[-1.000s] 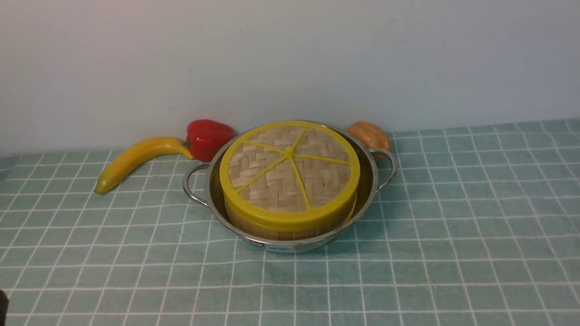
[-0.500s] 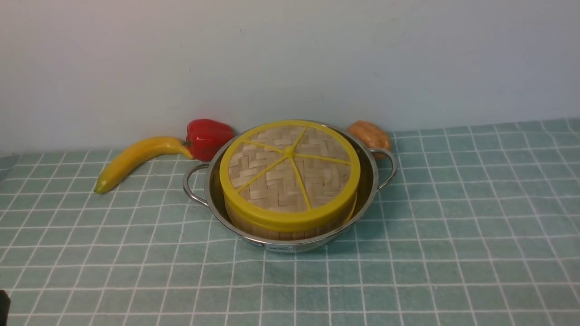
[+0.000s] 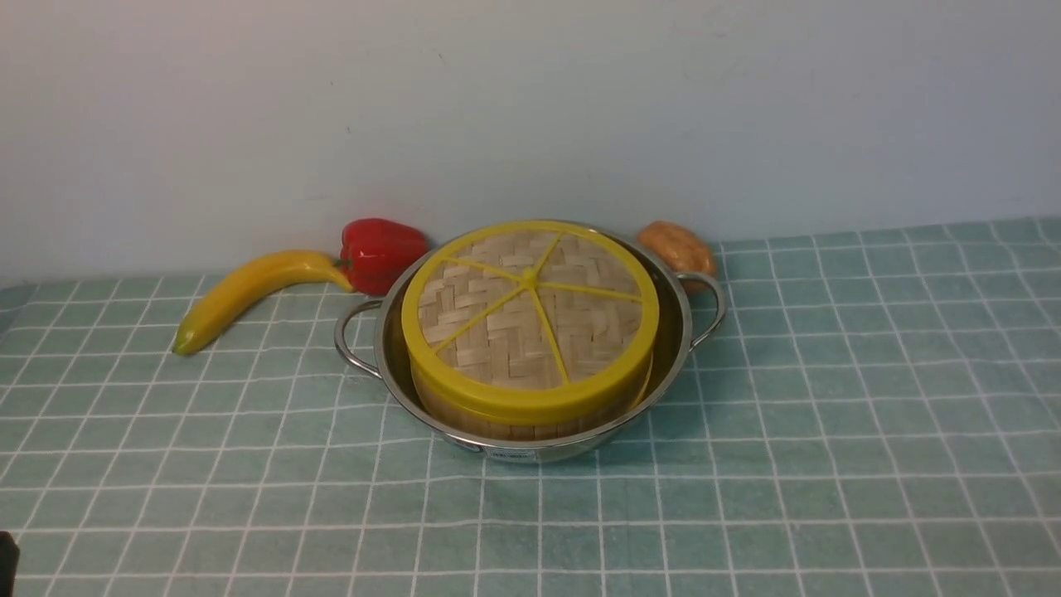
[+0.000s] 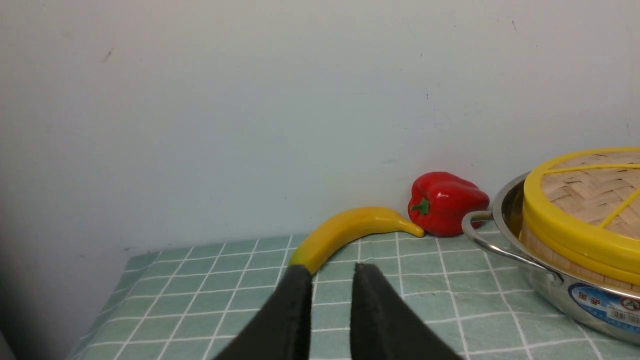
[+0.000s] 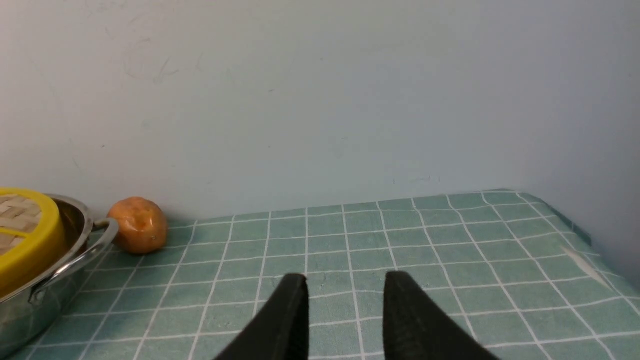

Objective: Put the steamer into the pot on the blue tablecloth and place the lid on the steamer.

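Note:
The steel pot (image 3: 675, 332) stands on the blue tablecloth (image 3: 829, 414). The bamboo steamer (image 3: 464, 416) sits inside it. The woven lid (image 3: 530, 311) with its yellow rim lies flat on the steamer and hides what is inside. In the left wrist view my left gripper (image 4: 332, 270) is well above the cloth, well short of the pot (image 4: 550, 295), jaws slightly apart and empty. My right gripper (image 5: 347, 277) is also well above the cloth, away from the pot (image 5: 35, 305), open wider and empty. Neither gripper touches anything.
A yellow banana (image 3: 249, 290) and a red pepper (image 3: 380, 253) lie behind the pot on the left, by the wall. A brown potato (image 3: 675, 247) sits behind its right handle. A dark sliver (image 3: 7, 564) shows at the bottom-left edge.

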